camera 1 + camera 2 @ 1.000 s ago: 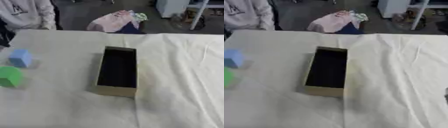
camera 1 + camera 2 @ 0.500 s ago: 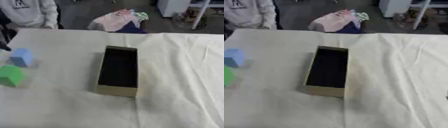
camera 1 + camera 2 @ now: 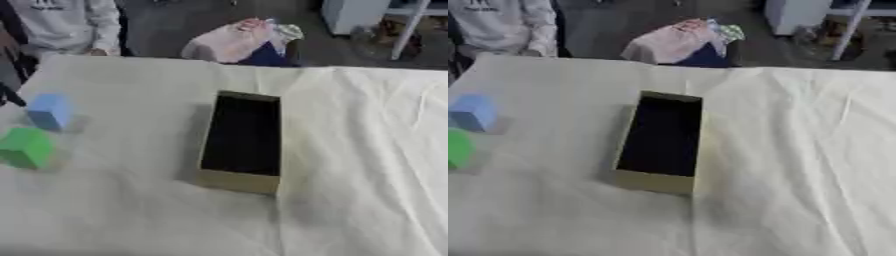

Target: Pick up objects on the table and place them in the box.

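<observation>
In the left eye view, a long, narrow tan cardboard box [image 3: 241,142] with a dark interior lies open near the middle of a table covered in cream-white cloth [image 3: 367,150], its long side running away from the camera. Nothing can be seen inside it. Well to its left, near the table's left edge, stand a light blue cube [image 3: 49,111] and, just in front of it, a green cube [image 3: 25,148]; the two sit close together but apart. This view shows the blue cube whole, but the left border cuts the green one. A thin dark shape crosses the left border beside the blue cube; it is a fingertip of the left robot hand.

In the right eye view the box sits further left, and the green cube is cut by the left border, so only part of it shows. The blue cube is also partly cut off there.

Apart from that fingertip, neither robot hand appears in either view, so whether their fingers are open or closed cannot be told.
</observation>
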